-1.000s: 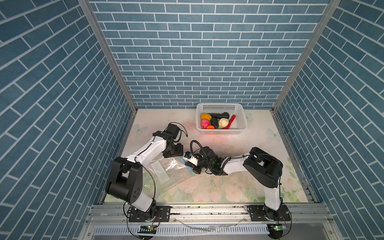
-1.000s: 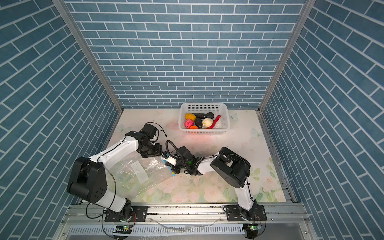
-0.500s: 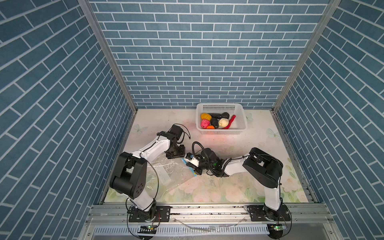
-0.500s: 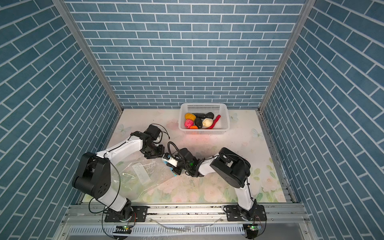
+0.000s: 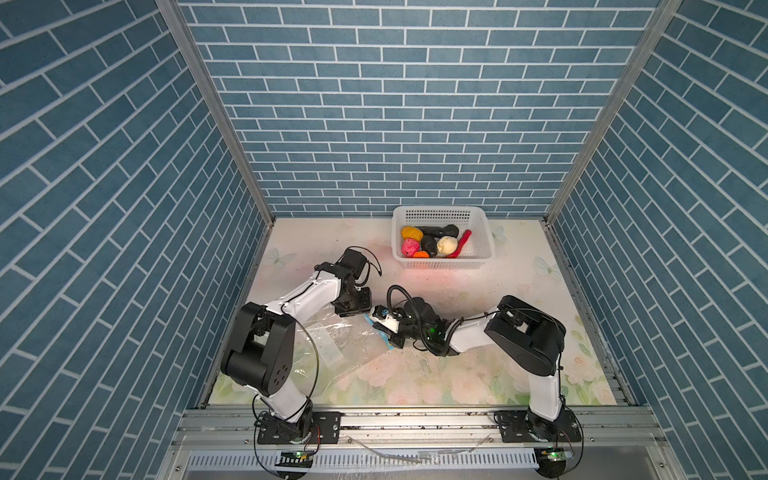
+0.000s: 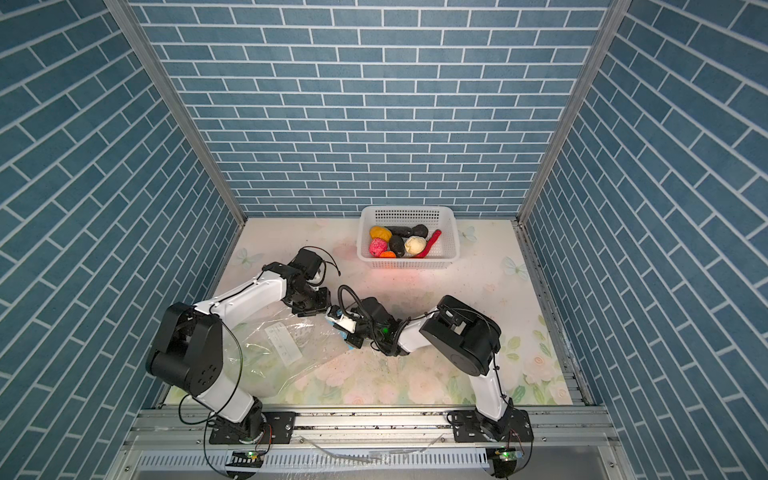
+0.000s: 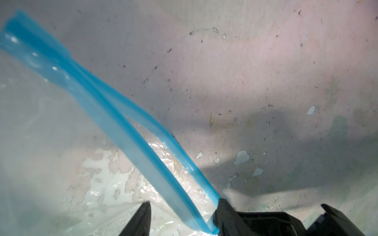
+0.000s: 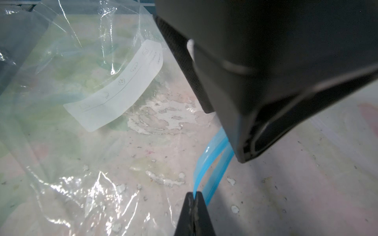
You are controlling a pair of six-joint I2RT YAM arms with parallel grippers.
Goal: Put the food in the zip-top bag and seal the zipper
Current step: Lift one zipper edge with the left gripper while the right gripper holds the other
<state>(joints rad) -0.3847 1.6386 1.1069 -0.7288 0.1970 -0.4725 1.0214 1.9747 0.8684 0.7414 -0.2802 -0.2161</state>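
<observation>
Blue brick-pattern walls on three sides, floral tabletop. At the back is a white perforated basket, well apart from both arms. All the food sits in it: cream lumpy ball, pink bumpy ball, yellow piece, black ovals, long red strip. No food is in the bag, so my read is an early step, getting the mouth open.

The clear zip-top bag lies crinkled at front left with its white label face up. Its zipper edge is turned toward the middle of the table, where the two grippers meet.

Jaws of the right gripper are closed, pinching one lip of the light-blue strip. The other lip runs just beside them, not caught. This probably anchors one side so the other can be pulled away.

Jaws of the left gripper stand apart with nothing clamped. Both lips run between its fingers. The lip lying on the table touches one finger, and a clear gap is left to the other finger. The lips are split here and rejoin farther along, so the mouth is partly open. It looks placed to take the second lip. No view shows the slider tab.
</observation>
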